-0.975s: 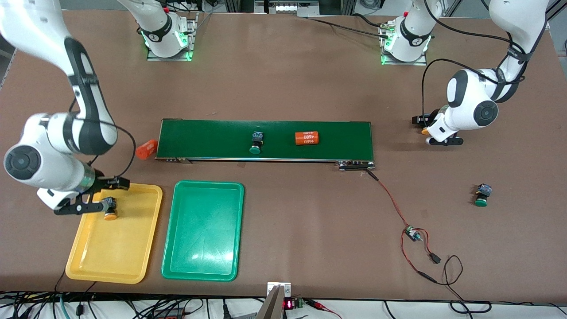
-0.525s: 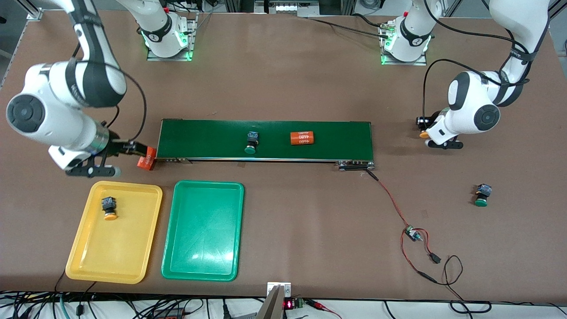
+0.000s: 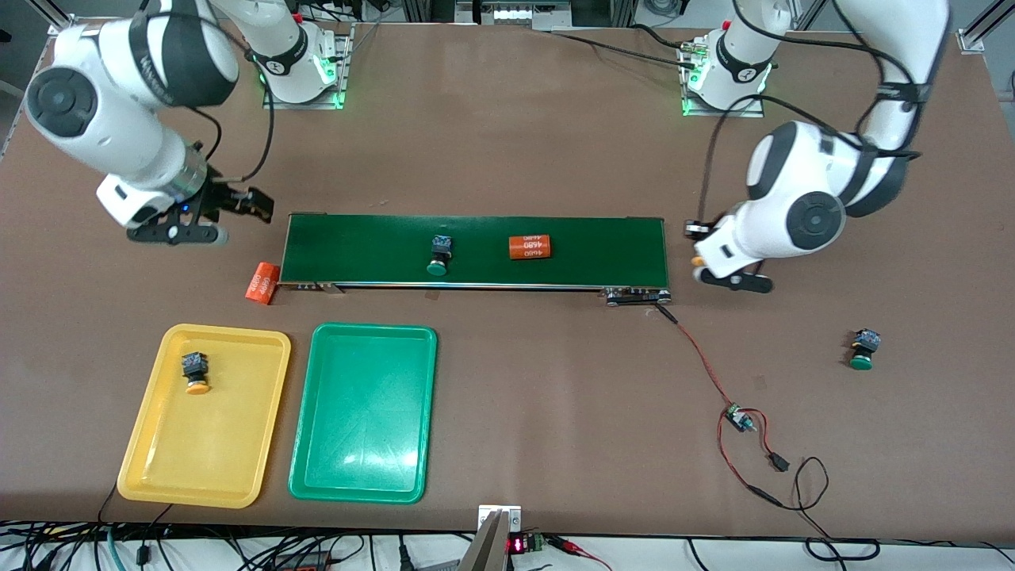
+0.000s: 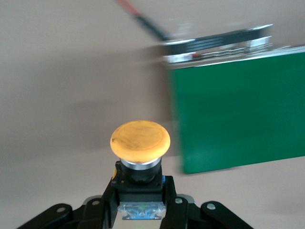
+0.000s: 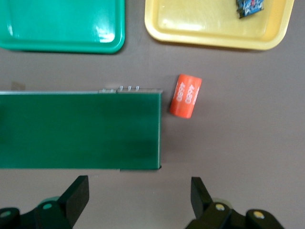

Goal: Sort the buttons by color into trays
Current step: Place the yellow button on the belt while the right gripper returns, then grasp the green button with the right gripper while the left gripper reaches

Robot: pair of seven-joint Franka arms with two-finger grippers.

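**Yellow button in my left gripper, right gripper spread over bare worktop**

At the right of the front frame, my left gripper (image 3: 720,271) is clenched on a yellow button (image 4: 140,140), cap outward, over the worktop (image 3: 507,127) just off the belt's (image 3: 476,251) end. In the left wrist frame the cap fills the lower centre, with the belt's corner at the right.

At upper left of the front frame, my right gripper (image 3: 208,218) hangs with its jaws spread and nothing between them, over the worktop beside the belt's other end. Its wrist frame shows both fingers (image 5: 76,195) at the bottom edge.

A second yellow button (image 3: 195,373) lies in the yellow tray (image 3: 151,468) at lower left, near the tray's top edge. The green tray (image 3: 317,476) sits just beside it.

One green button (image 3: 437,254) rides the belt at mid-frame, near an orange cylinder (image 3: 529,247). Another green button (image 3: 863,349) lies on the worktop at the right of the frame. A second cylinder (image 3: 262,282) rests off the belt's corner, above the yellow tray.
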